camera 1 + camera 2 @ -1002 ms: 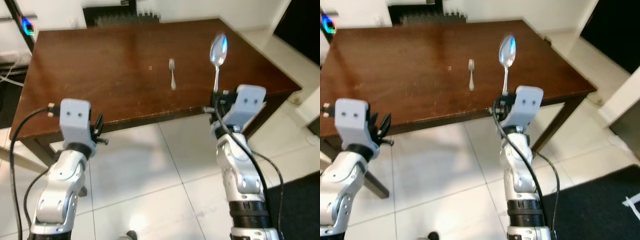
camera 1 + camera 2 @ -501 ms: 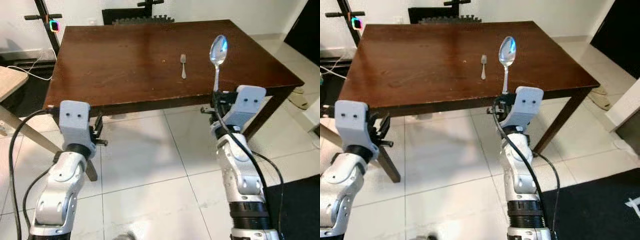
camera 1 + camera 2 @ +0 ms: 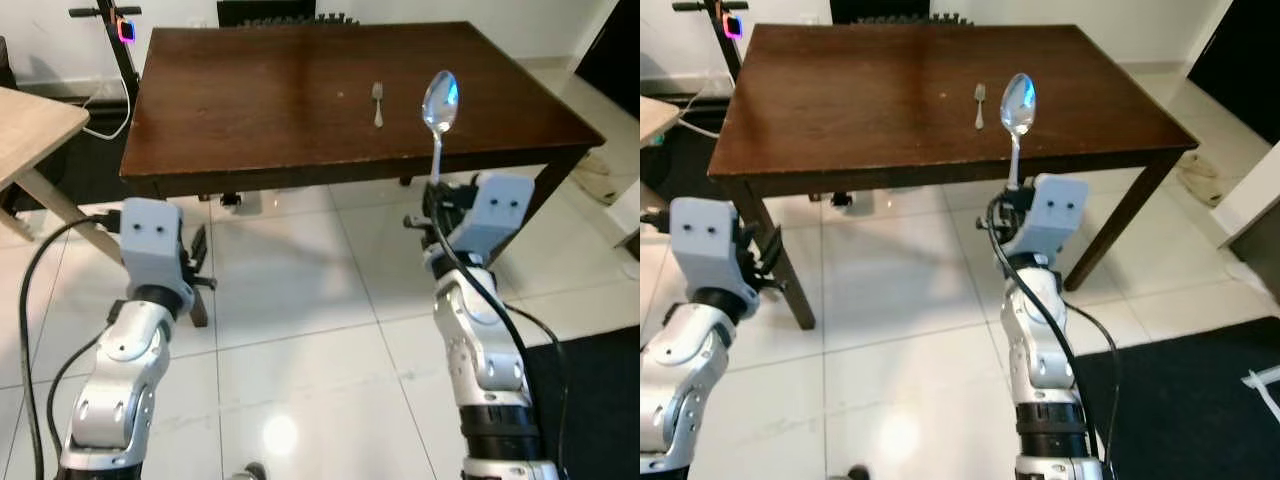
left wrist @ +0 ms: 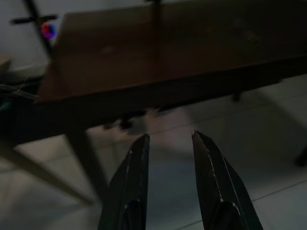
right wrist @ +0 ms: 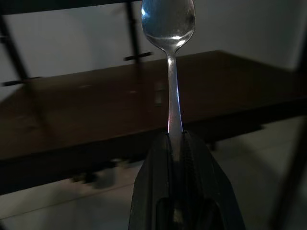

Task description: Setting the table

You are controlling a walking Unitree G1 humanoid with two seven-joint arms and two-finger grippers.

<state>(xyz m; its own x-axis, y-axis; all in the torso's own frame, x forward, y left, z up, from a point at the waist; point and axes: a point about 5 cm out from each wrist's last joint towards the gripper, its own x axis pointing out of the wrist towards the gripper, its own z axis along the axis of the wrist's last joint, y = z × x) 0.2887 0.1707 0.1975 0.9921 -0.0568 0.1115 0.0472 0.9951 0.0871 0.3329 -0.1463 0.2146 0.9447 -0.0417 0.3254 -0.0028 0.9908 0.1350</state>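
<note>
**Spoon carried about level; table seen farther off than before**

Spoon, silver metal with a polished bowl (image 3: 440, 98), is held about level by its handle, pinched between the pressed-together black fingers of the right gripper (image 5: 175, 139). It is carried in the air, short of the near edge of the dark brown wooden table (image 3: 250, 110). A small silver fork (image 3: 378, 103) lies on the tabletop about midway back, just left of the spoon's line. The left gripper (image 4: 168, 143) is empty, its fingers slightly spread, pointed toward the table edge and white tiled floor (image 3: 300, 330).

Compared with one second ago, more floor is seen between robot and table; the camera has evidently backed off. Spoon and grip are unchanged. Placement is judged not yet begun; a renewed approach will be needed.
</note>
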